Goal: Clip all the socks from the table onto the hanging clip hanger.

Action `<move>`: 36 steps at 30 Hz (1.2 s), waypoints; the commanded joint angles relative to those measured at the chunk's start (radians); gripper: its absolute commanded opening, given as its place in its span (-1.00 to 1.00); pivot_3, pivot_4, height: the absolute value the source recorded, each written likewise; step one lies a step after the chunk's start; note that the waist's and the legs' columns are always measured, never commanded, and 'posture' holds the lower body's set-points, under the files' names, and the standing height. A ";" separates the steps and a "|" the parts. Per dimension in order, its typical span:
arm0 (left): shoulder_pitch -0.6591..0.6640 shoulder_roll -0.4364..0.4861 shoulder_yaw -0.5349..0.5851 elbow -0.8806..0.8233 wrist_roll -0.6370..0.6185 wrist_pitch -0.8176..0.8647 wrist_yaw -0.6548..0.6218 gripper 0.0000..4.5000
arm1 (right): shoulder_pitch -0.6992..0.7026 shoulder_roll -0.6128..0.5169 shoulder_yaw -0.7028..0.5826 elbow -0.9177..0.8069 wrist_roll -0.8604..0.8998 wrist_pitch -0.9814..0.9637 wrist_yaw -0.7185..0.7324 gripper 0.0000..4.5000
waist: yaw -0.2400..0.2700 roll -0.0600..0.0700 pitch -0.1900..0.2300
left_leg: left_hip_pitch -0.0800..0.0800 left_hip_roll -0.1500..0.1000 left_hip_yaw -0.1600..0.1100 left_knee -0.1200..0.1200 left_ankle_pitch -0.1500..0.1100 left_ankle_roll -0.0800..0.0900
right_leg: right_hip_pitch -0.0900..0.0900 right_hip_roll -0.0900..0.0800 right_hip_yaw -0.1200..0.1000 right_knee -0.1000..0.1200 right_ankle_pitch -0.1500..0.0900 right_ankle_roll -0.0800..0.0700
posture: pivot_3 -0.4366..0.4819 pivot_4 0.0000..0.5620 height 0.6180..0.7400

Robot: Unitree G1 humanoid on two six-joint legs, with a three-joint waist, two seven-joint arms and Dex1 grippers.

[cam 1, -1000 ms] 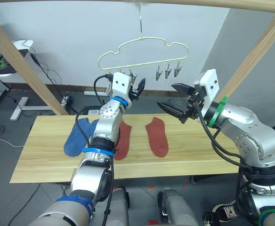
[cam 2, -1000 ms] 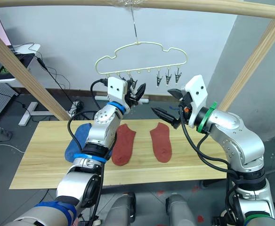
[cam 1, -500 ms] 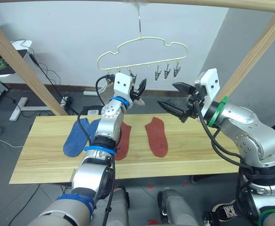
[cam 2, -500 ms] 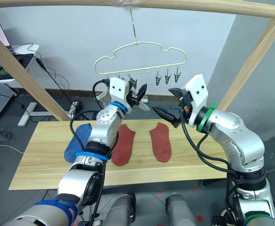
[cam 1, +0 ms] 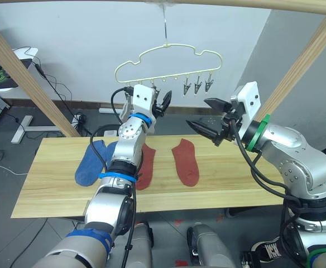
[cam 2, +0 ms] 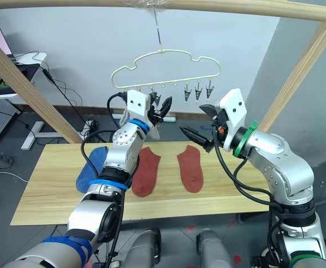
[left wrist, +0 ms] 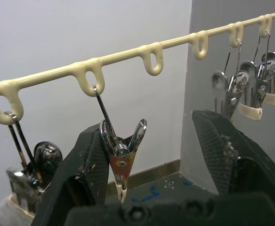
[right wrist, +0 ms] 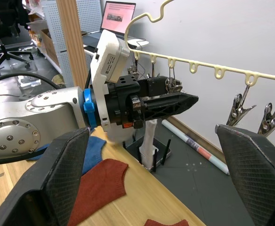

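- Left eye view: clip hanger (cam 1: pixel 168 61) hangs by its hook from the wooden pole (cam 1: pixel 235 4) overhead, above the far edge of the counter (cam 1: pixel 57 184).
- Left gripper (cam 1: pixel 162 104) is raised to the hanger's straight bar, at the left end of the clip row; fingers apart.
- Left wrist view: one metal clip (left wrist: pixel 121 157) dangles from a loop of the bar and lies against the inner face of one finger (left wrist: pixel 88 165); the other finger stands clear of it (not squeezed).
- A pale grey sock (cam 2: pixel 152 127) hangs down just beside the left gripper; what holds it cannot be made out.
- Right gripper (cam 1: pixel 206 116) hovers over the counter's right half, below the right-hand clips (cam 1: pixel 196 85); fingers wide apart, nothing between them.
- On the counter: two rust-red socks (cam 1: pixel 186 162) lying flat near the middle, slightly apart; blue socks (cam 1: pixel 90 163) to their left, partly hidden by the left arm.
- Three clips at the bar's right end hang free.
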 commanded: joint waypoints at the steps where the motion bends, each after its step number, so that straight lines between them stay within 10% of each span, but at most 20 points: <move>1: -0.018 0.000 0.006 -0.032 0.001 -0.026 -0.004 0.10 | -0.013 -0.005 -0.014 -0.037 0.016 -0.005 0.000 1.00 | 0.000 0.000 0.000 | 0.000 0.000 0.000 0.000 0.000 0.000 | 0.000 0.000 0.000 0.000 0.000 0.000 | -0.29 -0.38 1.00; 9: -0.023 -0.005 0.013 -0.025 -0.004 -0.021 -0.006 -0.85 | 0.003 -0.005 -0.014 -0.047 0.017 0.000 -0.004 1.00 | 0.000 0.000 0.000 | 0.000 0.000 0.000 0.000 0.000 0.000 | 0.000 0.000 0.000 0.000 0.000 0.000 | -0.30 -0.37 1.00; 26: -0.034 -0.002 0.006 -0.026 0.009 -0.031 -0.003 -0.85 | 0.009 0.002 -0.002 -0.040 0.002 -0.016 -0.004 1.00 | 0.000 0.000 0.000 | 0.000 0.000 0.000 0.000 0.000 0.000 | 0.000 0.000 0.000 0.001 0.000 0.000 | -0.29 -0.37 1.00; 34: -0.041 -0.007 0.016 -0.015 0.002 -0.033 -0.006 0.22 | 0.016 -0.006 -0.005 -0.043 0.001 -0.016 -0.006 1.00 | 0.000 0.000 0.000 | 0.000 0.000 0.000 0.000 0.000 0.000 | 0.000 0.000 0.000 0.001 0.000 0.000 | -0.30 -0.37 1.00; 36: -0.044 -0.006 0.017 -0.011 0.002 -0.034 -0.005 0.22 | 0.016 -0.007 -0.005 -0.043 0.000 -0.016 -0.006 1.00 | 0.000 0.000 0.000 | 0.000 0.000 0.000 0.000 0.000 0.000 | 0.000 0.000 0.000 0.001 0.000 0.000 | -0.30 -0.37 1.00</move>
